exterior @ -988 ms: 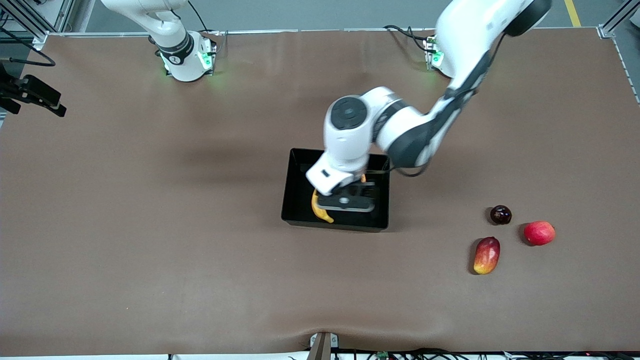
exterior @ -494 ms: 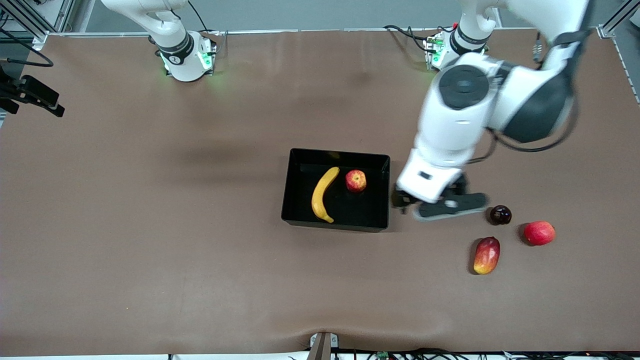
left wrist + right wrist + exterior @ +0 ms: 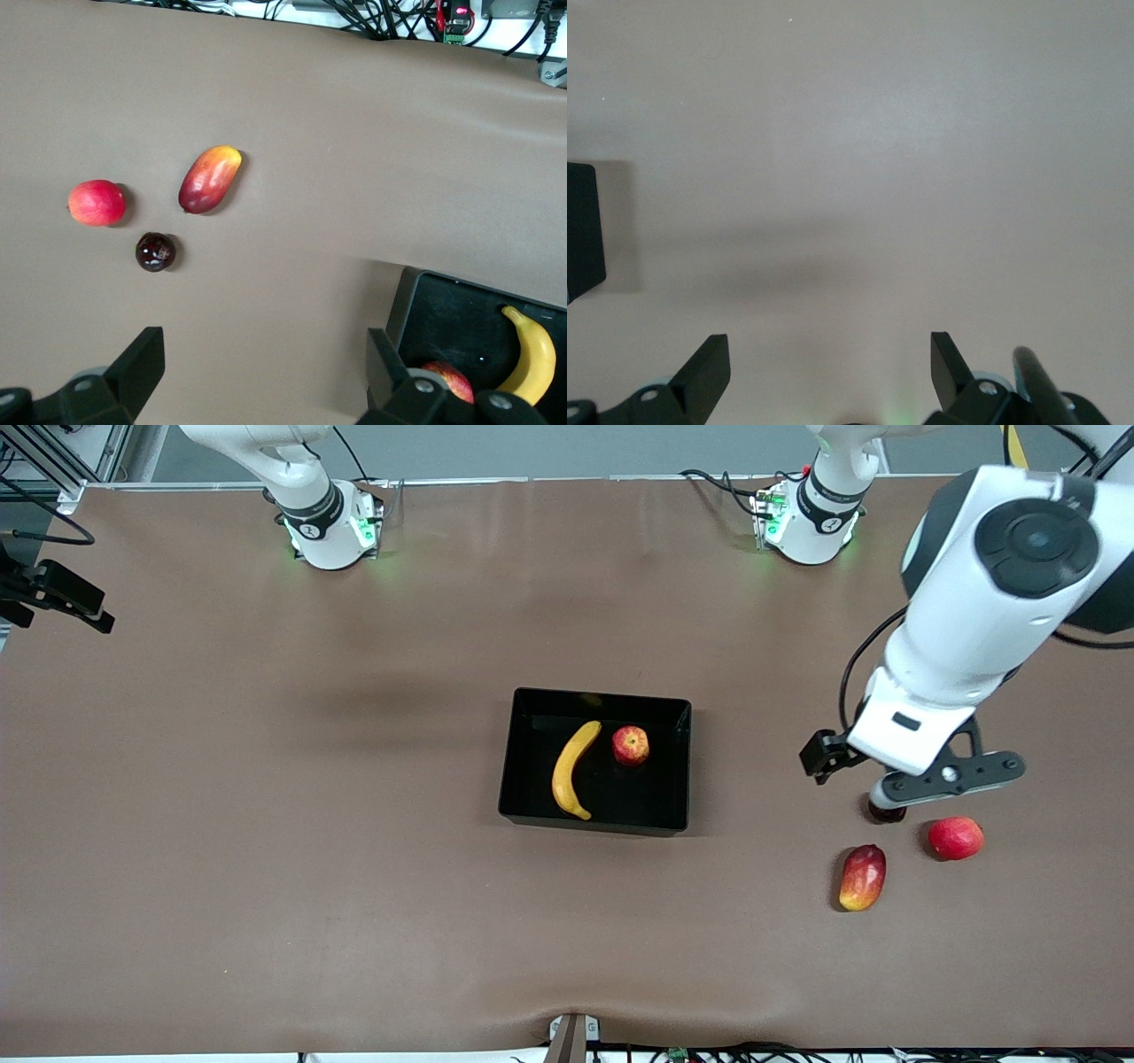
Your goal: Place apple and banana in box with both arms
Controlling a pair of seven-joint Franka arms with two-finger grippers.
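The black box (image 3: 512, 753) stands at the middle of the table. In it lie the yellow banana (image 3: 571, 770) and, beside it, the speckled red apple (image 3: 631, 746). My left gripper (image 3: 941, 778) hangs open and empty over the table near the loose fruits, toward the left arm's end. In the left wrist view my left gripper (image 3: 264, 354) has bare table between its fingers, with the box (image 3: 416, 301), banana (image 3: 530, 354) and apple (image 3: 447, 379) at the edge. My right gripper (image 3: 828, 354) is open and empty over bare table; it shows at the left edge of the front view.
Three loose fruits lie toward the left arm's end: a dark round fruit (image 3: 886, 812) partly under the left gripper, a plain red round fruit (image 3: 955, 838) and a red-and-yellow mango-like fruit (image 3: 862, 878). My black right gripper juts in at the right arm's end.
My left gripper has left the box and swung toward the left arm's end, still moving high over the table near the dark round fruit. The apple now lies in the box beside the banana.
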